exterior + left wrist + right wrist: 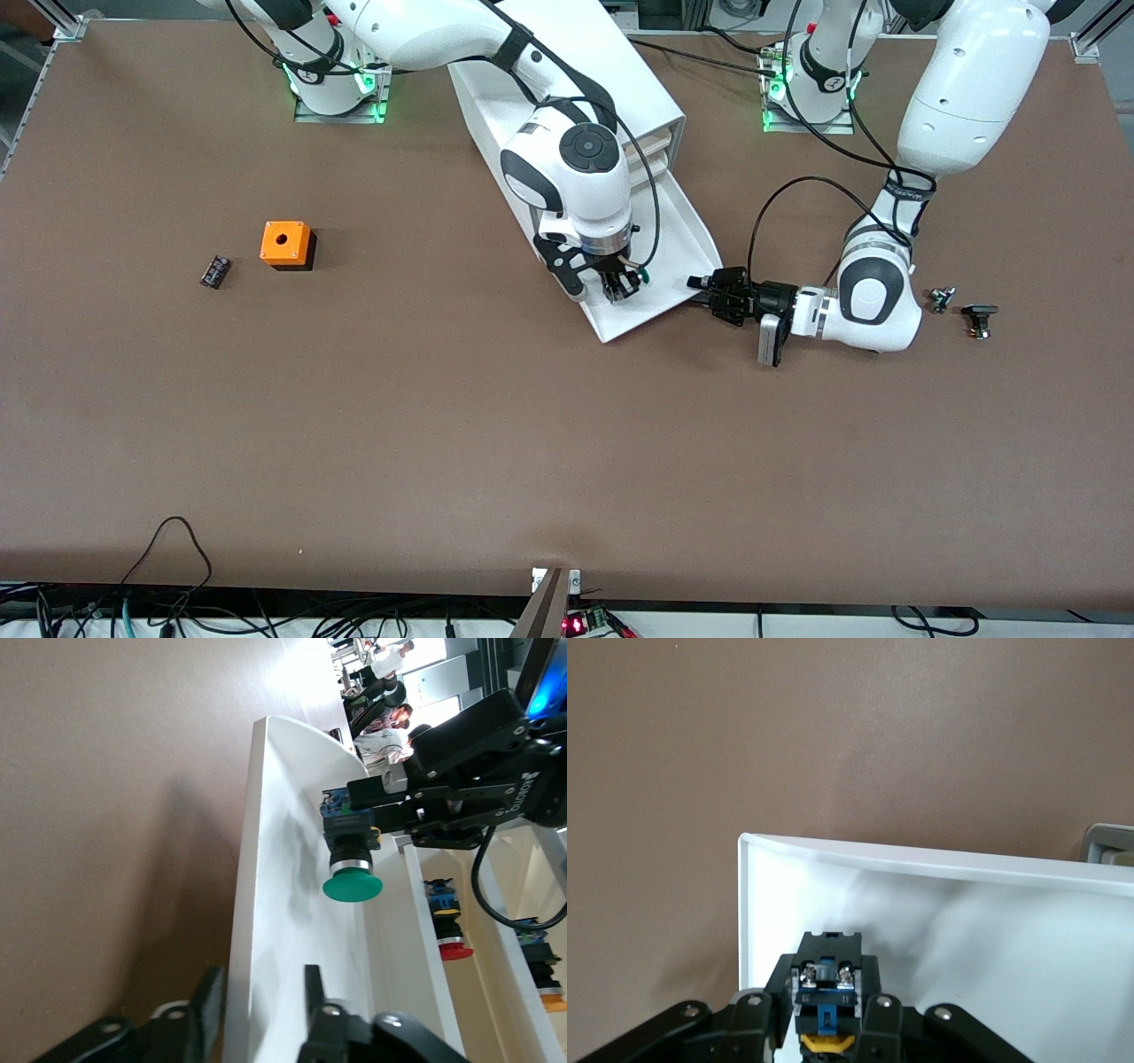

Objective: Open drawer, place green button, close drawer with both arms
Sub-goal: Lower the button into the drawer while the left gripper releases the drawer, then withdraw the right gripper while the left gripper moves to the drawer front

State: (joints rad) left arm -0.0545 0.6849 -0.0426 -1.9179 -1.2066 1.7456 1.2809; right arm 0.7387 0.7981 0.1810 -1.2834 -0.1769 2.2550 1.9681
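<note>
Green-capped button (352, 864) hangs cap-down over the pulled-out drawer (682, 232), pinched by its blue base in the right gripper (620, 285), whose fingers are closed on it, apparently to lower it onto the tray floor. Left gripper (709, 292), at the drawer's corner toward the left arm's end, straddles the front wall with fingers (205, 1005) parted and holding nothing, probably letting go of it to back away.
</note>
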